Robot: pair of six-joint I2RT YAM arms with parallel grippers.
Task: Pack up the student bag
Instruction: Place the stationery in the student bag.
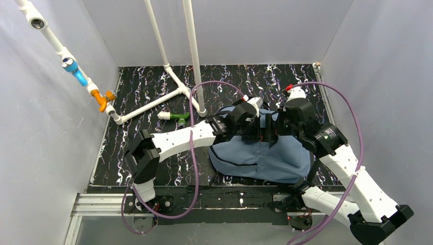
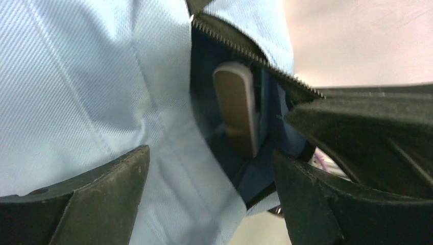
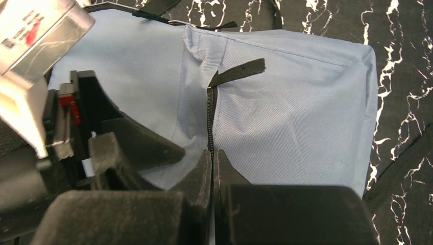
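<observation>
The student bag (image 1: 265, 155) lies on the black marbled table (image 1: 153, 92), near its front edge, right of centre. The left arm folds at the elbow and stretches rightward over it; the left gripper (image 2: 210, 153) hangs with jaws spread wide over the unzipped mouth, where a flat tan object (image 2: 237, 109) shows. The right arm angles in from the right; the right gripper (image 3: 213, 153) is pressed closed at the zipper (image 3: 210, 117).
</observation>
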